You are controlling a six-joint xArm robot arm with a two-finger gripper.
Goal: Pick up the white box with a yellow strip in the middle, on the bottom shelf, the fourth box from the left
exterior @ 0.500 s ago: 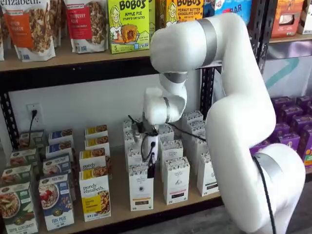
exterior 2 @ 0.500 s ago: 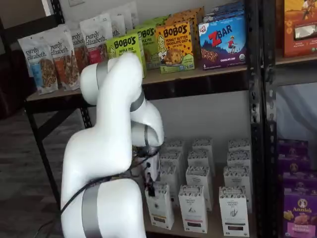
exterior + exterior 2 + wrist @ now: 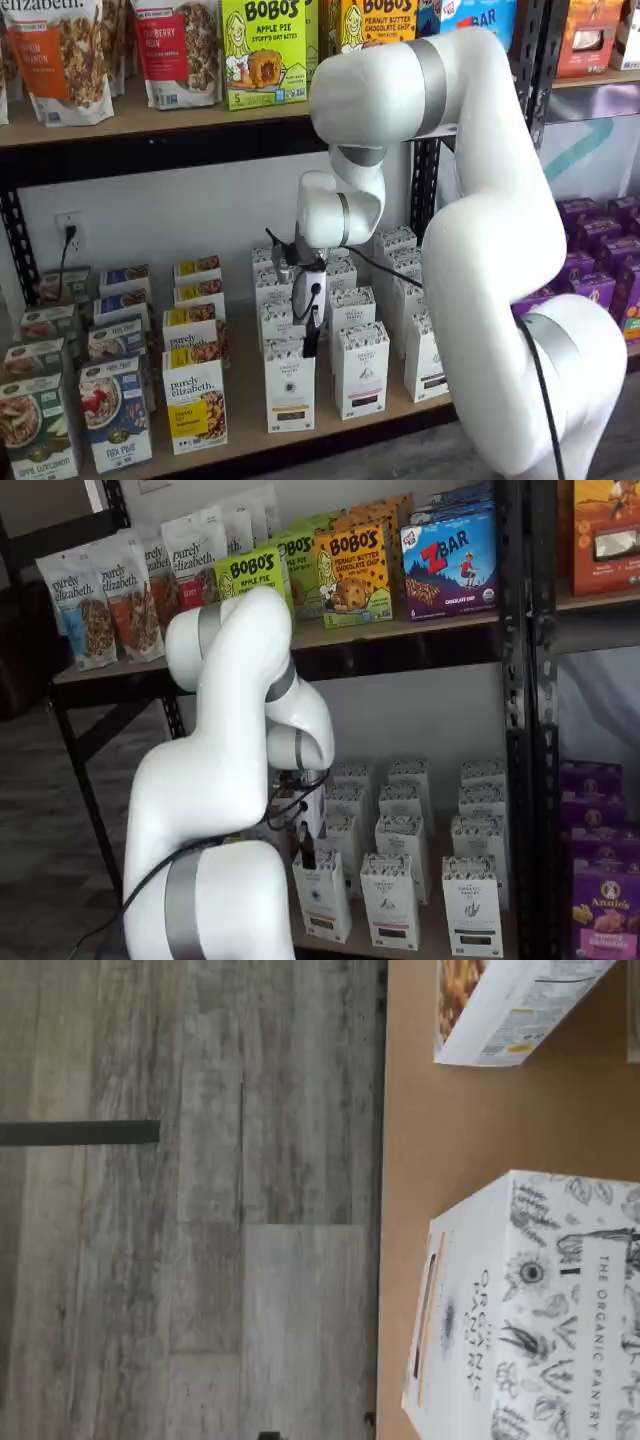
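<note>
From my station, in a shelf view, the end effector [image 3: 311, 345] hangs among white cartons. Just to its right, as I see it, stands a white carton with a black strip [image 3: 361, 370], with more like it behind. To its left is the purely elizabeth box [image 3: 194, 405] with a yellow label, and further left a blue cereal box [image 3: 115, 412]. Well to the left there is a wall outlet [image 3: 70, 232] with a plug in it. High above are a green Bobo's box [image 3: 263, 52], granola bags [image 3: 62, 55] and a blue Z Bar box [image 3: 449, 562]. Far right are purple boxes [image 3: 600, 250]. The wrist view shows grey plank floor [image 3: 190, 1210].
</note>
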